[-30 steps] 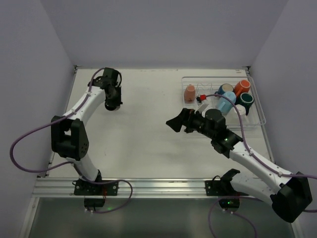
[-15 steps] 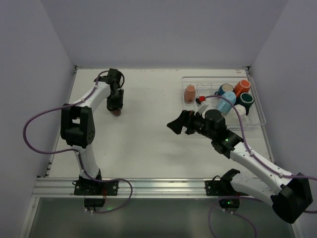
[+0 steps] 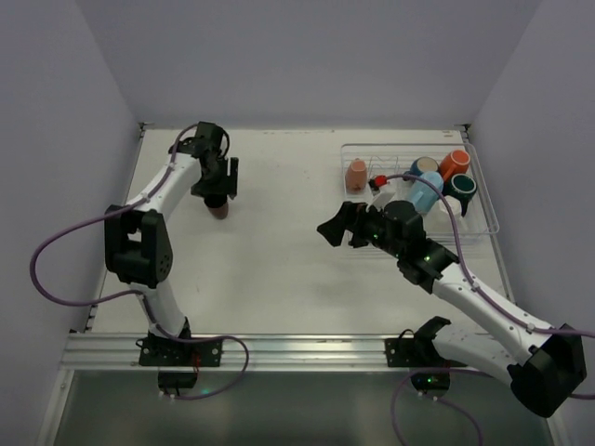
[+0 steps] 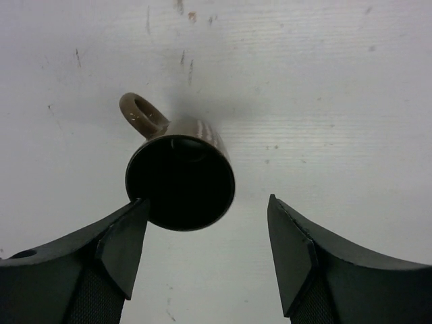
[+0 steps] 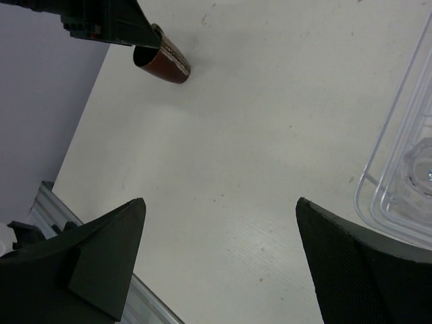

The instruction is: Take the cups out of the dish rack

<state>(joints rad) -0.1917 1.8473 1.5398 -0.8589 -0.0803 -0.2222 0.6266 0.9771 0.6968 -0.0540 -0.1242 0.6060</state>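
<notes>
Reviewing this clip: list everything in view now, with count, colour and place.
Glossy brown handled ceramic mug: one, brown, upright on table, far left, below the fingers of the left claw.
Rectangular wire dish rack: one, pale, table's far right.
Mugs in rack: six seen, salmon-pink, blue, orange, light blue, dark teal, white.
Small red item: one, a plug on the right arm's cable.
Table: one, white, under everything.
Left claw: one, black, open above the brown mug.
Right claw: one, black, open, empty, over bare table beside rack.
</notes>
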